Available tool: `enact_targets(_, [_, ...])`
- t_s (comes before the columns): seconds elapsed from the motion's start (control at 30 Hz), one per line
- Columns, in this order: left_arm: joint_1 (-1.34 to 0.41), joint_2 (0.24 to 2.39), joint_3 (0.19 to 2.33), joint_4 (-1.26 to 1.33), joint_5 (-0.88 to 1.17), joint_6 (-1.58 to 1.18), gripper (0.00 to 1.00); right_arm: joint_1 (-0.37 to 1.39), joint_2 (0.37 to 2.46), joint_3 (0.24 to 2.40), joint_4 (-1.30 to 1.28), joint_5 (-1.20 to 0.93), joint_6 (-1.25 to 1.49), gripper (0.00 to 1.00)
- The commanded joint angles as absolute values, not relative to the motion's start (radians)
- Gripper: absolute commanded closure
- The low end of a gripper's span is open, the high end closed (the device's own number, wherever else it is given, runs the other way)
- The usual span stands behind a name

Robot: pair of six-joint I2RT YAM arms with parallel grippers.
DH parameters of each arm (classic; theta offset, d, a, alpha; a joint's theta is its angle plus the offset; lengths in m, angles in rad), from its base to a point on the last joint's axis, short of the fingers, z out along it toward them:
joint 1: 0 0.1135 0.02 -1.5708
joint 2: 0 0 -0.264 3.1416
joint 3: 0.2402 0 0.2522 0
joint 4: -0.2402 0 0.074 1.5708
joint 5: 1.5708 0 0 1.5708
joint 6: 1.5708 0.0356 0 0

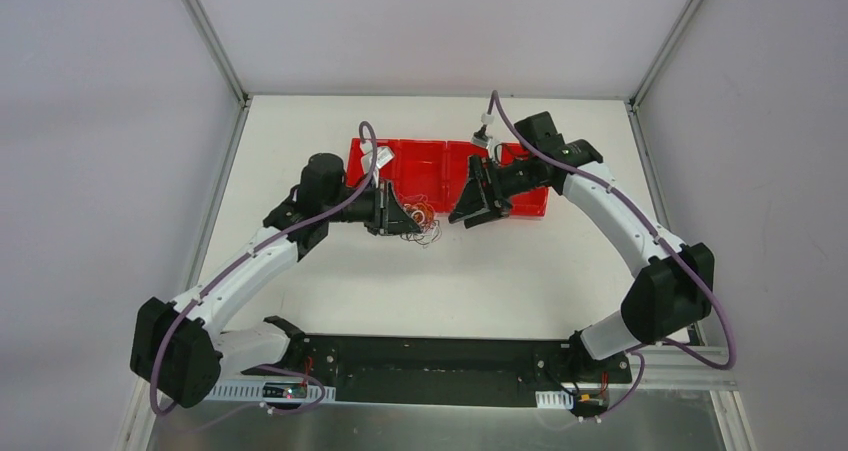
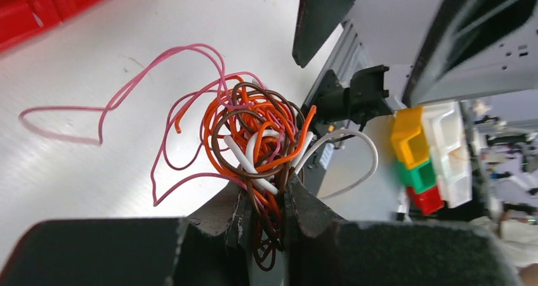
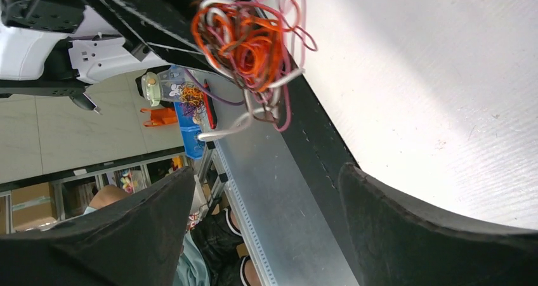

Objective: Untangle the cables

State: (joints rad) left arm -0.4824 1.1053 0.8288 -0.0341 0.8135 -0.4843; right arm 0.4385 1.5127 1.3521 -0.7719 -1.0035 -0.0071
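The cables [image 2: 254, 134] are a small tangle of thin orange, brown, white and pink wires, lifted off the white table. My left gripper [image 2: 265, 188] is shut on the tangle's lower strands, and brown loops poke out behind its fingers. One long pink wire [image 2: 127, 89] trails left over the table. From above, the cables [image 1: 425, 216] hang between the left gripper [image 1: 405, 214] and the right gripper [image 1: 468, 206]. In the right wrist view the tangle [image 3: 244, 45] is well ahead of my right gripper [image 3: 265, 172], which is open with nothing between its fingers.
A red compartment tray [image 1: 440, 161] lies just behind both grippers, with a small white tag on my left gripper's cable above its left end. The black base plate [image 1: 440, 356] runs along the table's near edge. Yellow, green and red bins [image 2: 415, 159] stand beyond the table.
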Motion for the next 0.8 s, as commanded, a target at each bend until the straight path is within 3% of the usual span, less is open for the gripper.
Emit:
enact_targets(0.0, [-0.485, 1.145, 0.792, 0.236, 0.86, -0.819, 1.0, 0.462, 1.462, 1.369, -0.729, -0.969, 0.061, 0.12])
enact_targets(0.27, [-0.49, 1.202, 0.824, 0.312, 0.848, -0.914, 1.0, 0.544, 1.535, 1.428, -0.672, -0.866, 0.106, 0.08])
enact_targets(0.33, [-0.489, 1.199, 0.826, 0.318, 0.869, -0.913, 1.0, 0.554, 1.554, 1.438, -0.663, -0.842, 0.104, 0.12])
enact_targets(0.37, [-0.489, 1.194, 0.825, 0.314, 0.881, -0.907, 1.0, 0.555, 1.562, 1.44, -0.661, -0.851, 0.102, 0.18])
enact_targets(0.47, [-0.477, 1.169, 0.818, 0.254, 0.914, -0.873, 1.0, 0.55, 1.54, 1.425, -0.67, -0.9, 0.066, 0.63])
enact_targets(0.5, [-0.468, 1.16, 0.808, 0.249, 0.928, -0.872, 1.0, 0.547, 1.523, 1.413, -0.671, -0.91, 0.051, 0.86])
enact_targets(0.53, [-0.46, 1.149, 0.801, 0.249, 0.944, -0.867, 1.0, 0.546, 1.507, 1.404, -0.68, -0.903, 0.033, 1.0])
enact_targets(0.67, [-0.442, 1.12, 0.836, 0.085, 1.018, -0.698, 1.0, 0.514, 1.463, 1.386, -0.748, -0.877, -0.041, 1.0])
enact_targets(0.77, [-0.414, 1.089, 0.854, -0.094, 1.036, -0.539, 0.95, 0.465, 1.437, 1.373, -0.769, -0.893, -0.056, 1.0])
